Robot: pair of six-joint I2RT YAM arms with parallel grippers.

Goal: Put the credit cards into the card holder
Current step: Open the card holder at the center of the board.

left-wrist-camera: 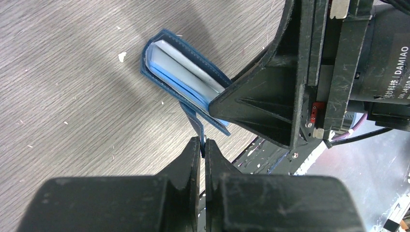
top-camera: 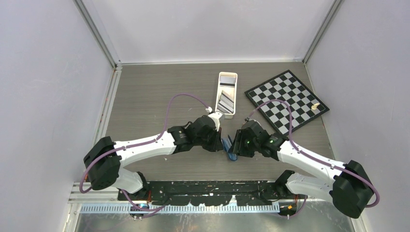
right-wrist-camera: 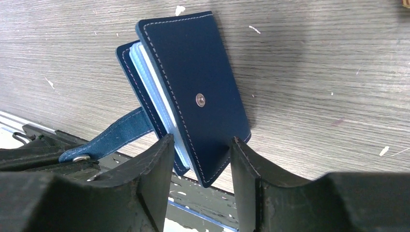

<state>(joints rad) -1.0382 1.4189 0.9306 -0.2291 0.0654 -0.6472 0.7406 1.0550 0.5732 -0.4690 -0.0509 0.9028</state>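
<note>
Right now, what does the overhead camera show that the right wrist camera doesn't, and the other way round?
Only overhead: the white tray with cards in it, the chessboard, and both arms whole. Only the right wrist view: a metal snap on the cover, white stitching, pale blue inner sleeves, and a strap running off towards the left gripper. Both: the navy card holder over the wooden table, with the right gripper straddling its edge.

"DAMIAO" in white on black motor housing (left-wrist-camera: pixel 387 29) at right arm wrist; smaller print beside it illegible
</note>
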